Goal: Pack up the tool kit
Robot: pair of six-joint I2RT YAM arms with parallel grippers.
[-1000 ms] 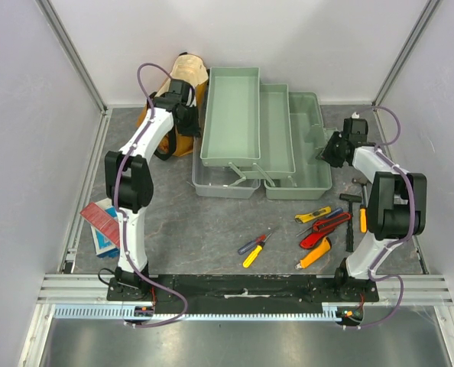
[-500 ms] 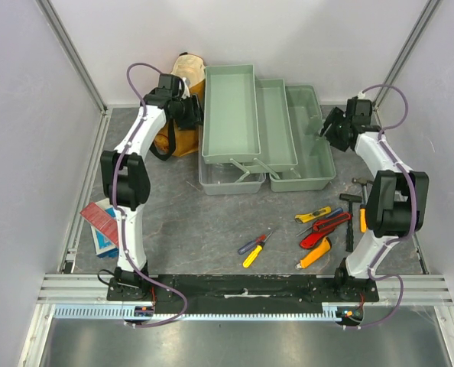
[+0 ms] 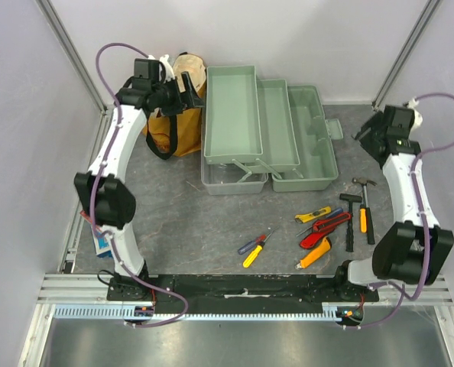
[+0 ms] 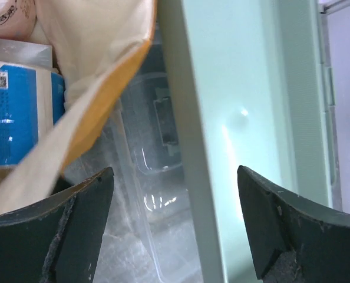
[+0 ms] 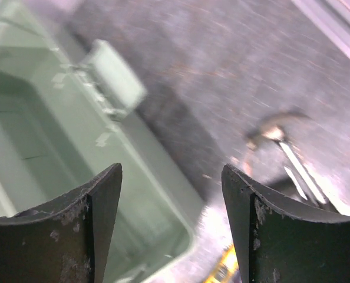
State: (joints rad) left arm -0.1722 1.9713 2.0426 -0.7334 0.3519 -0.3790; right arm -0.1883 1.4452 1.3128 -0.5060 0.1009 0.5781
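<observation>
Both arms have pulled away from the toolbox (image 3: pixel 231 115) since a second ago, and the box has slid a little to the right. It sits at the far middle of the bench (image 3: pixel 196 229), its trays fanned open and empty, the clear lid (image 3: pixel 227 180) lying at its near left. That leaves every compartment reachable from above.

The left tool (image 3: pixel 187 93) hovers beside the mustard bag (image 3: pixel 173 126), jaws spread wide with nothing between them; its wrist view looks down past the bag's edge onto the tray rim. The right tool (image 3: pixel 368 136) hangs just right of the box's latch (image 3: pixel 334 128), also wide open and empty. Its wrist view is blurred, but the shape near its right finger is probably the hammer (image 3: pixel 361 183).

The screwdrivers (image 3: pixel 251 254) and other hand tools lie unpacked at the near right, so packing seems not yet begun.
</observation>
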